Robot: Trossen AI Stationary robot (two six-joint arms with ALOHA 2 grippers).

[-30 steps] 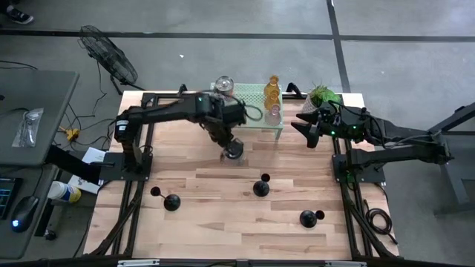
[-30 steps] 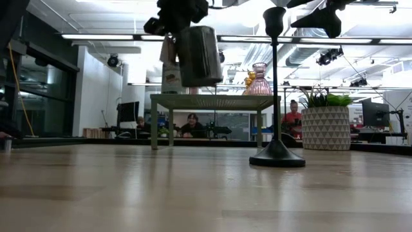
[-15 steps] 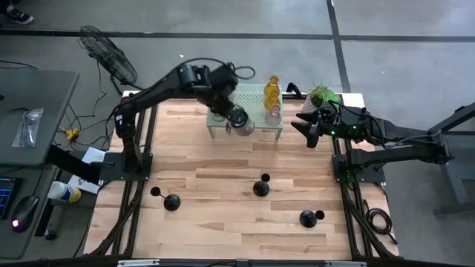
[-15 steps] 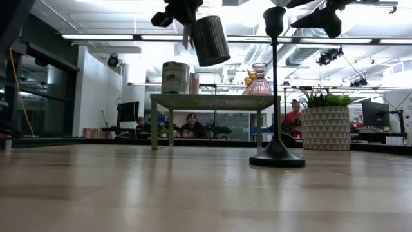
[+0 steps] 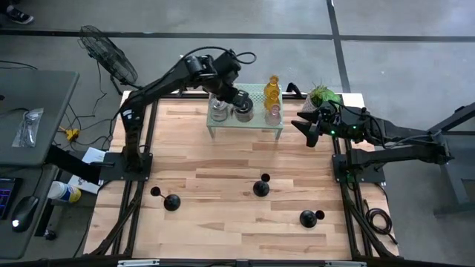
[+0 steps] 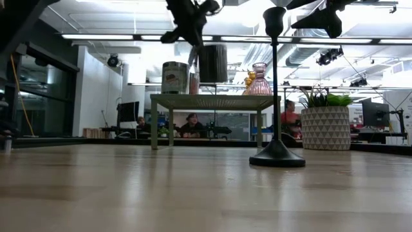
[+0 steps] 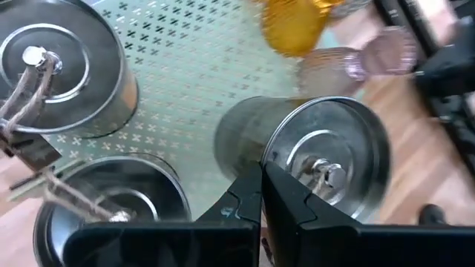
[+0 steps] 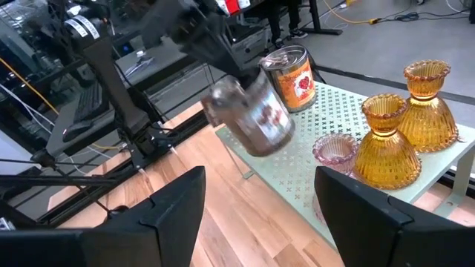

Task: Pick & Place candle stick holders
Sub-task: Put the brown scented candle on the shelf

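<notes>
Carried up from the table [image 5: 223,200], a silver cup [image 5: 243,111] now hangs over the green rack [image 5: 256,122], clenched in the left gripper [image 7: 261,194]; the right gripper [image 8: 260,215] waits open beside the plant [image 5: 323,95].

arms: black, jointed | left arm [image 5: 159,83]: looped black cable | right arm [image 5: 401,137]: green light

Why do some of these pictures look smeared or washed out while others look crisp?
In the right wrist view the silver tin in the left pincer is streaked by motion blur, while the amber glass holders stay sharp. In the left wrist view the amber glass is soft and out of focus. In the low view bright ceiling lights wash out the background and leave the black candlestick a silhouette.
</notes>
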